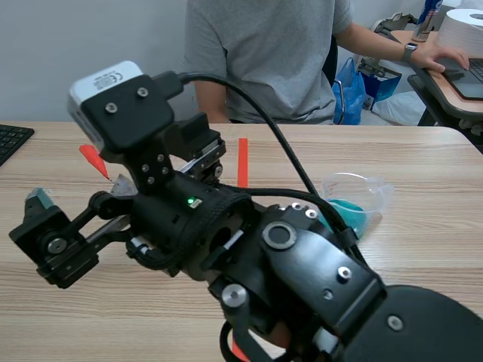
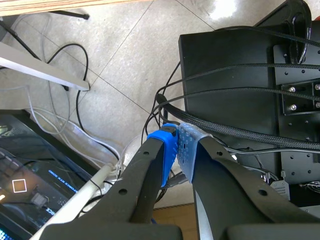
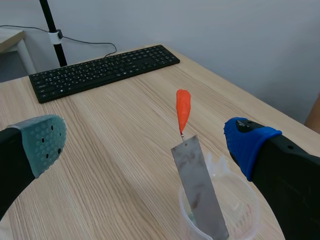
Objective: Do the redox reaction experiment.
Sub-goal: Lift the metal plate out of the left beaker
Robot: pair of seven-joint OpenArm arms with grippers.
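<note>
R arm (image 1: pixel 302 264) fills the scene view's foreground, coming in low right and lying across to the left above the bench (image 1: pixel 423 249). White wrist cam (image 1: pixel 106 90) sits on top, and one teal pad (image 1: pixel 38 200) shows far left. Behind the arm a beaker w/ blue liquid (image 1: pixel 355 202) stands on the bench. Person in grey shirt (image 1: pixel 264 53) sits across.

L wrist view: L end effector (image 2: pixel 178 142) is pressed together on nothing, pads touching, off the bench, above floor (image 2: pixel 115 40), cables (image 2: pixel 240 132) and a black box (image 2: pixel 225 60).

R wrist view: R end effector (image 3: pixel 145 145) is spread wide, holding nothing. Below and btwn its fingers a grey metal strip (image 3: pixel 197 187) leans tilted in a clear beaker (image 3: pixel 235 200), clear of both pads. Orange-red tapered piece (image 3: pixel 183 110) is joined to the strip's top end. Black keyboard (image 3: pixel 102 70) is further ahead, well apart.
</note>
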